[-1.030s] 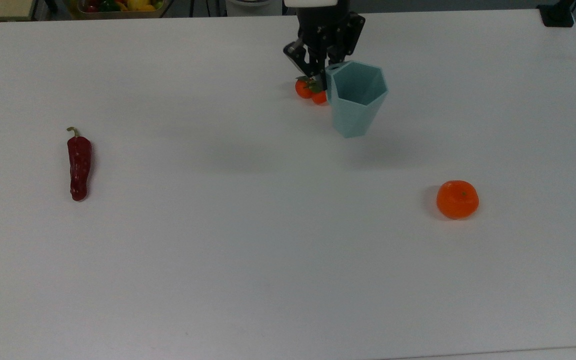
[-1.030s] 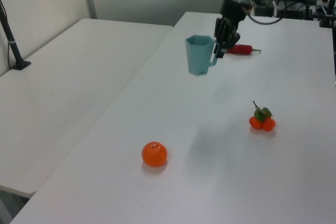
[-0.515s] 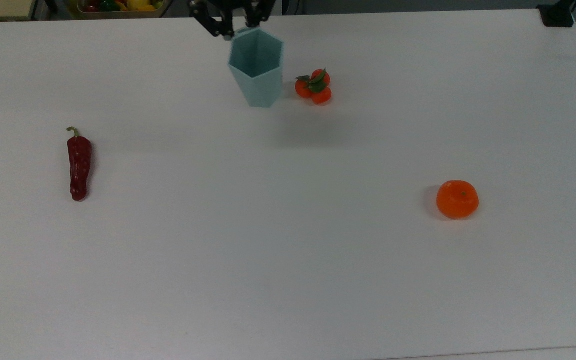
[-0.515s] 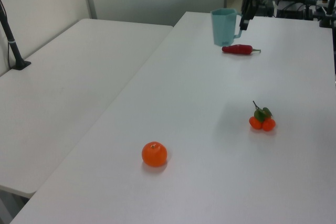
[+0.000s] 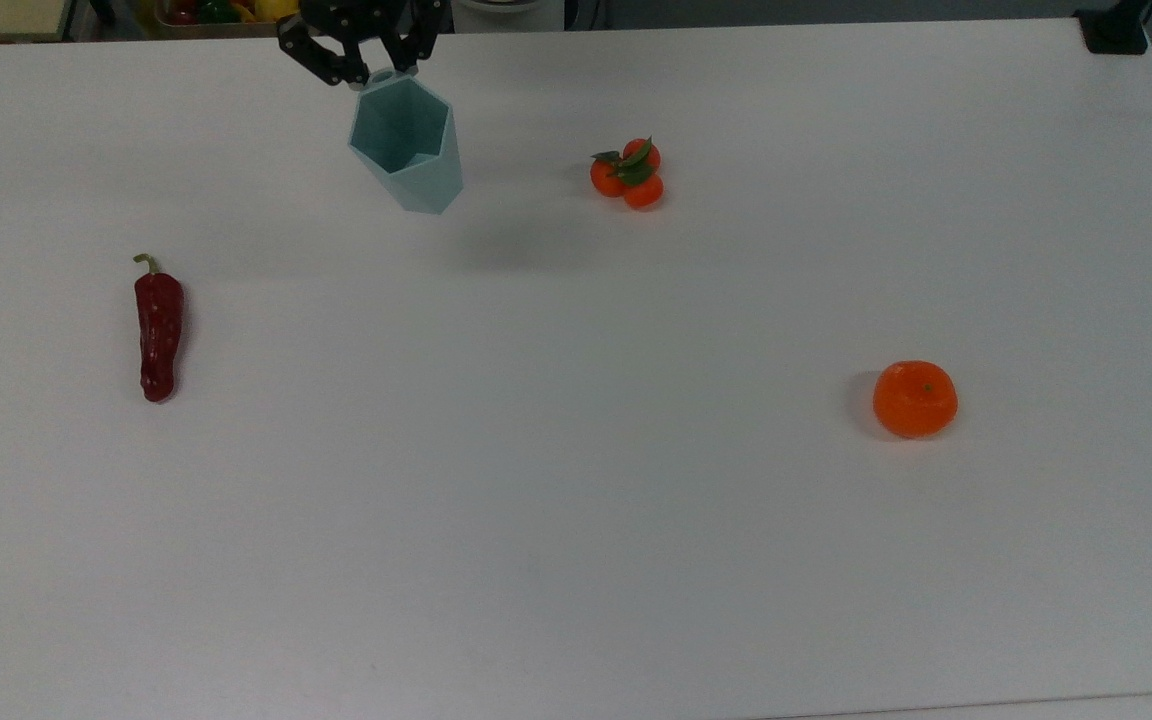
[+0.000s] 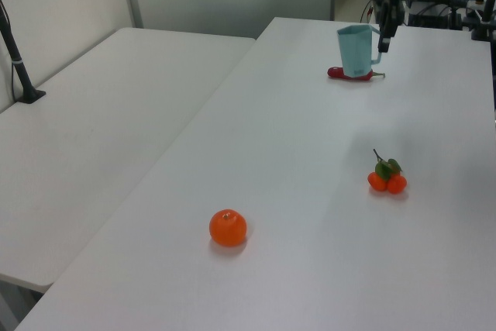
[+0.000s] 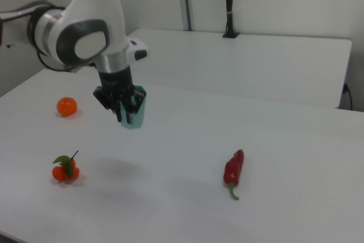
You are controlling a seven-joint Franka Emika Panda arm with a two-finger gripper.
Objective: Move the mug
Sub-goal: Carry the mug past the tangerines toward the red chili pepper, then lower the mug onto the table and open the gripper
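White desk (image 5: pixel 576 520): lying on it are a red chili pepper (image 5: pixel 158 332) toward the top view's left, a leafy cluster of small tomatoes (image 5: pixel 628 172) near the middle back, and a mandarin (image 5: pixel 915 398) toward the top view's right. A second white desk (image 6: pixel 101 145) is standing alongside in the left view. Arm (image 7: pixel 85 32): reaching down, wrist vertical. Tool (image 5: pixel 373 68): clamping the handle of the mug (image 5: pixel 408 148), which is hanging tilted above the desk, between pepper and tomatoes.

White worktop (image 5: pixel 536 500) carries a red chili pepper (image 5: pixel 158 330), a cluster of small tomatoes (image 5: pixel 628 174) nearer the hand (image 5: pixel 364 66), and an orange (image 5: pixel 915 398) farthest off.
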